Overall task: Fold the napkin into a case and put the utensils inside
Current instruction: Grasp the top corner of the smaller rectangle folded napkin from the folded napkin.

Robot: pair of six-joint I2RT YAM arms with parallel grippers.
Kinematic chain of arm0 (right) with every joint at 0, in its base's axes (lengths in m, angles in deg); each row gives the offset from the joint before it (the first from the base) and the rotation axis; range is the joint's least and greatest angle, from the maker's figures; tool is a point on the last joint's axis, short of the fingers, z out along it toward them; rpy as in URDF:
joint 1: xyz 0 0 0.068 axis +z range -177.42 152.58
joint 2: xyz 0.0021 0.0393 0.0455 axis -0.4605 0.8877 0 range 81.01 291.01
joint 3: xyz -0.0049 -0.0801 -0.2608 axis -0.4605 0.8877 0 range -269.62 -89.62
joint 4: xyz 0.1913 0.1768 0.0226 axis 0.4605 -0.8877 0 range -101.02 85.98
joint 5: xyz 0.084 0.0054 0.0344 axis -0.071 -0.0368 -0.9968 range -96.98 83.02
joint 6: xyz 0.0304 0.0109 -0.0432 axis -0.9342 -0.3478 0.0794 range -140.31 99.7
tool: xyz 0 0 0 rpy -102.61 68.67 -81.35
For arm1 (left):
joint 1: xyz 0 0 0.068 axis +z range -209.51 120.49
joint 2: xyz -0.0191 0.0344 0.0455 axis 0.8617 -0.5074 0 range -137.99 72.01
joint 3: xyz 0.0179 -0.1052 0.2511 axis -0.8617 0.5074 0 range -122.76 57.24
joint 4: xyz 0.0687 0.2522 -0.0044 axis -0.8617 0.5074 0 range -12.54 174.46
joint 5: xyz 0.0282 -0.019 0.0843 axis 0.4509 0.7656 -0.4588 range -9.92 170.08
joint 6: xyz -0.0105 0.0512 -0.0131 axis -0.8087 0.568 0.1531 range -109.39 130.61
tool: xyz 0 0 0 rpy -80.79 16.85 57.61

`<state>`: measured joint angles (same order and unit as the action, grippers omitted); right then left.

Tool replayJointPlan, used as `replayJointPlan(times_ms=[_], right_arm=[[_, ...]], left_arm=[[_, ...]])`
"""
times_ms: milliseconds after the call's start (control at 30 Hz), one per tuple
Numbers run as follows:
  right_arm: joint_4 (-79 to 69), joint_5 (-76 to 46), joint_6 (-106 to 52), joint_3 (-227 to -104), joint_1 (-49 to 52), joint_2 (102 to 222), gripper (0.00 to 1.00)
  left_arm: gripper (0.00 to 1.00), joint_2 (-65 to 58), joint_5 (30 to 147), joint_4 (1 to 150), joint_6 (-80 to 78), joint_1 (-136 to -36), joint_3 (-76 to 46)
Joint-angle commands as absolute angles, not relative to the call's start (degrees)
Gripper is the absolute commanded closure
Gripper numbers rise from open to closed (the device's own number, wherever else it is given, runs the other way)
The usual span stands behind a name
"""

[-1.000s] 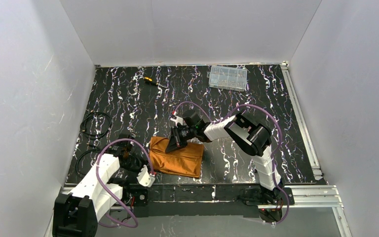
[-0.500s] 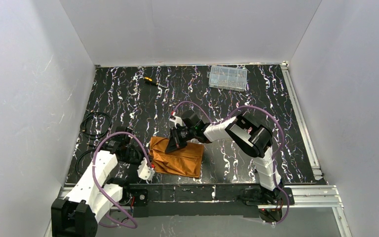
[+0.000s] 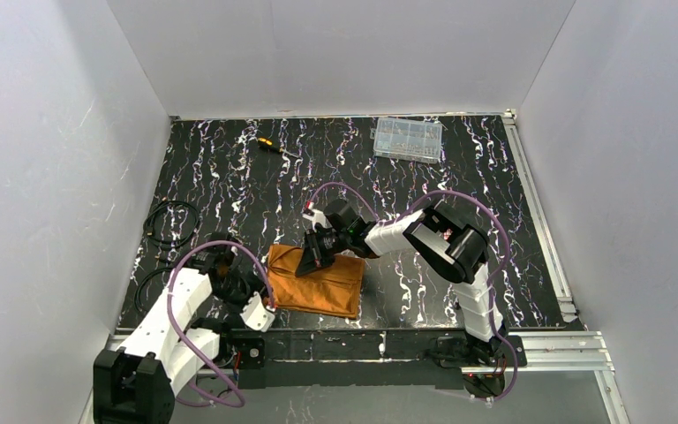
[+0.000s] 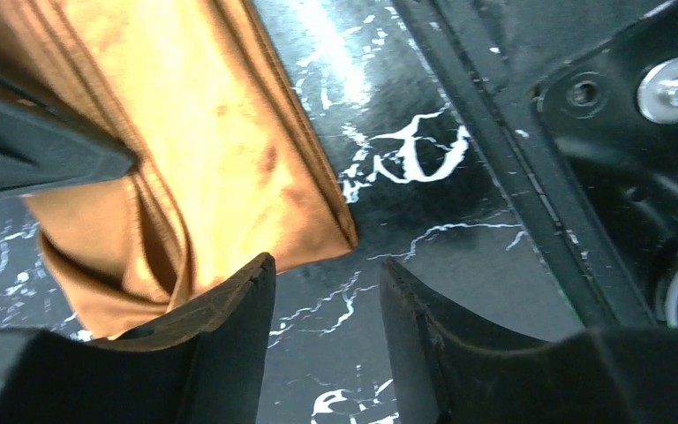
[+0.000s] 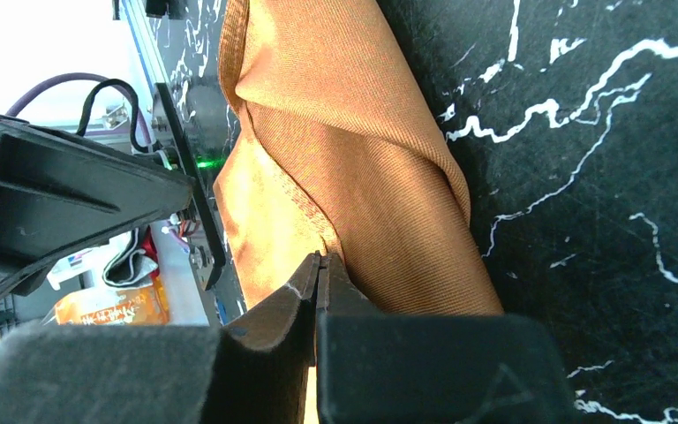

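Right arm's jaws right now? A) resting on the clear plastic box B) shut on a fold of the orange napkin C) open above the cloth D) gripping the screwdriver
B: the right wrist view shows the right jaws pressed together on a fold of the napkin; the screwdriver and plastic box lie far off at the back.

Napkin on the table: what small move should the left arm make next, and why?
Probably nudge the left gripper forward onto the near corner of the napkin and close its open fingers. The corner already shows between the fingertips, just ahead of them, and the right gripper pinches the far edge.
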<state>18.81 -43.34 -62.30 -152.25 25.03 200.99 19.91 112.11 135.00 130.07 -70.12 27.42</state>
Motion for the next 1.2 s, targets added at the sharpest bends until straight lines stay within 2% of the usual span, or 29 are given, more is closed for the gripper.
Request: replayJointPlan(times_ms=[0,167,467,767,1033,1167], right_arm=[[17.02,-41.08,-61.22,-149.98,25.59,199.64,0.92],[18.59,-41.27,-61.90,-148.96,25.59,199.34,0.92],[19.79,-42.02,-62.38,-148.44,25.62,200.14,0.92],[19.98,-42.22,-61.99,-146.90,25.50,199.67,0.93],[18.93,-42.10,-59.89,-145.16,24.71,197.73,0.93],[17.29,-41.57,-57.27,-145.19,24.59,197.13,0.93]], left_arm=[[0.52,17.69,109.74,138.89,146.03,-70.23,28.72],[0.49,16.80,111.23,136.60,150.10,-70.18,29.98],[0.51,17.39,113.54,126.45,154.47,-70.23,36.19],[0.76,11.91,111.79,127.56,157.71,-70.23,35.14],[0.80,6.95,112.48,128.74,159.98,-71.34,32.29],[0.92,5.27,113.24,129.67,157.14,-73.47,28.55]])
